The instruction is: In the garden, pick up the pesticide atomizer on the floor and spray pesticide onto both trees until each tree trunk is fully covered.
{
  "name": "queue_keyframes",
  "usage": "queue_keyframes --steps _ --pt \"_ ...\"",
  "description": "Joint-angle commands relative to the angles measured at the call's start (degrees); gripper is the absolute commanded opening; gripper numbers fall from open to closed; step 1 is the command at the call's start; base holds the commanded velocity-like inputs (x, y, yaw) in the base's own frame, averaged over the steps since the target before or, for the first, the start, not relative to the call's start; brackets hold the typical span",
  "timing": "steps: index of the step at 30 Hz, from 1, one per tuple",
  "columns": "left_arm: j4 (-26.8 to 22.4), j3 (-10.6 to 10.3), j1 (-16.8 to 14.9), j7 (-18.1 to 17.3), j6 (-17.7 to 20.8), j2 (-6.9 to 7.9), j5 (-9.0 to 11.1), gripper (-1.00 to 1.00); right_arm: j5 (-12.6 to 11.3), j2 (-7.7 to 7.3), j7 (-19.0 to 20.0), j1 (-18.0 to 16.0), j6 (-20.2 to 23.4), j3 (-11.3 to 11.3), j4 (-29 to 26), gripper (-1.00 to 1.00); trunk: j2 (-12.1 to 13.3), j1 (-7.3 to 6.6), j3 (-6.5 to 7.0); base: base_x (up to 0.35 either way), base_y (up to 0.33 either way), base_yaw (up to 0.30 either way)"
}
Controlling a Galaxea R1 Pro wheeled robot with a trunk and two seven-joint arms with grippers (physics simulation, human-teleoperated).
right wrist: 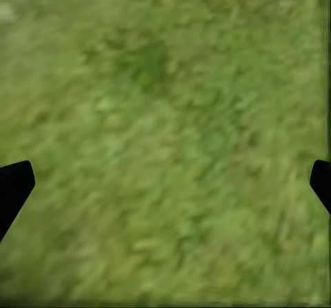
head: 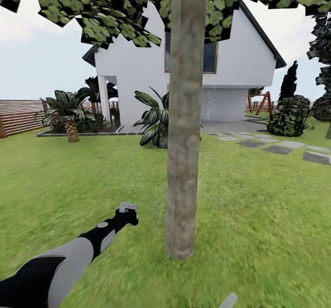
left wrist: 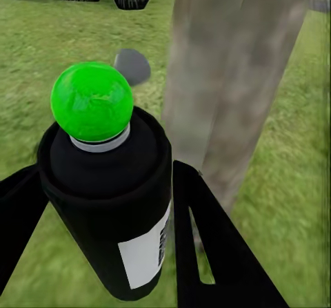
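Observation:
A tree trunk (head: 185, 128) of mottled grey-brown bark rises straight from the lawn in the middle of the head view, with its leaf canopy (head: 105, 13) overhead. My left gripper (head: 129, 215) reaches toward it from the lower left, a short way from the bark, and is shut on the pesticide atomizer (head: 128, 206). In the left wrist view the atomizer (left wrist: 110, 204) is a dark bottle with a bright green ball on top, held between my two black fingers (left wrist: 207, 246), with the trunk (left wrist: 227, 80) just beyond it. My right gripper (right wrist: 165, 184) hangs open over bare grass.
A white house (head: 230, 68) stands behind the tree. A short palm (head: 69, 114) and slat fence (head: 18, 114) are at the left and a leafy shrub (head: 154, 124) behind the trunk. Stepping stones (head: 276, 149), bushes (head: 289, 114) and a playset (head: 262, 101) are at the right.

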Motion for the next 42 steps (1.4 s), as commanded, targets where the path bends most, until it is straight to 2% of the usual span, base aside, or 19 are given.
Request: queue_keyframes --steps 1,23,33,37,42 --pt "0.0 0.0 0.0 0.0 0.0 -0.01 0.0 -1.00 0.0 0.00 0.0 0.0 0.0 0.0 0.0 1.00 0.0 0.00 0.02 0.000 0.000 -0.300" --pt "0.0 0.0 0.0 0.1 0.0 -0.37 0.0 -1.00 0.0 0.14 0.0 0.0 0.0 0.0 0.0 1.00 0.0 0.00 0.30 0.000 0.000 -0.295" --pt "0.0 0.0 0.0 0.0 0.0 -0.47 0.0 -1.00 0.0 0.24 0.0 0.0 0.0 0.1 0.0 1.00 0.0 0.00 0.30 0.017 0.000 -0.035" --pt "0.0 0.0 0.0 0.0 0.0 -1.29 0.0 -1.00 0.0 0.26 0.0 0.0 -0.1 0.1 0.0 1.00 0.0 0.00 0.30 0.166 0.000 -0.001" --pt "0.0 0.0 0.0 0.1 0.0 -1.58 0.0 -1.00 0.0 0.35 0.1 0.0 0.0 0.1 0.0 1.00 0.0 0.00 0.30 0.043 0.000 0.000"
